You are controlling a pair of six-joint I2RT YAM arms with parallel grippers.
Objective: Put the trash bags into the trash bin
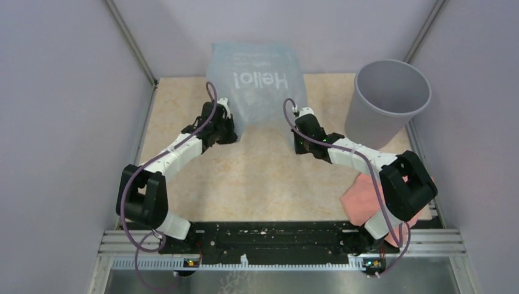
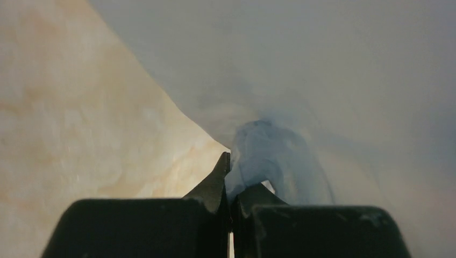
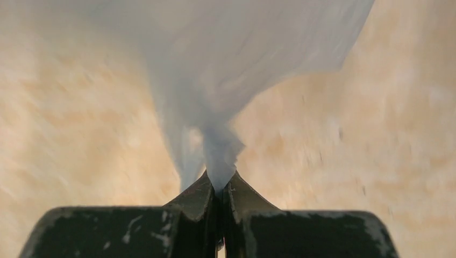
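Note:
The pale blue translucent trash bag (image 1: pixel 260 86), printed "Hello!", hangs stretched between my two grippers above the back middle of the table. My left gripper (image 1: pixel 227 127) is shut on its left lower edge; the left wrist view shows bunched blue plastic (image 2: pixel 274 156) pinched between the jaws. My right gripper (image 1: pixel 298 125) is shut on its right lower edge; the right wrist view shows the plastic (image 3: pixel 215 150) gathered into the closed jaws. The grey round trash bin (image 1: pixel 387 101) stands upright at the back right, to the right of the bag and apart from it.
A salmon-pink cloth (image 1: pixel 362 197) lies on the table at the near right, partly under my right arm. Grey walls enclose the table on three sides. The tabletop (image 1: pixel 263 177) is beige and mottled.

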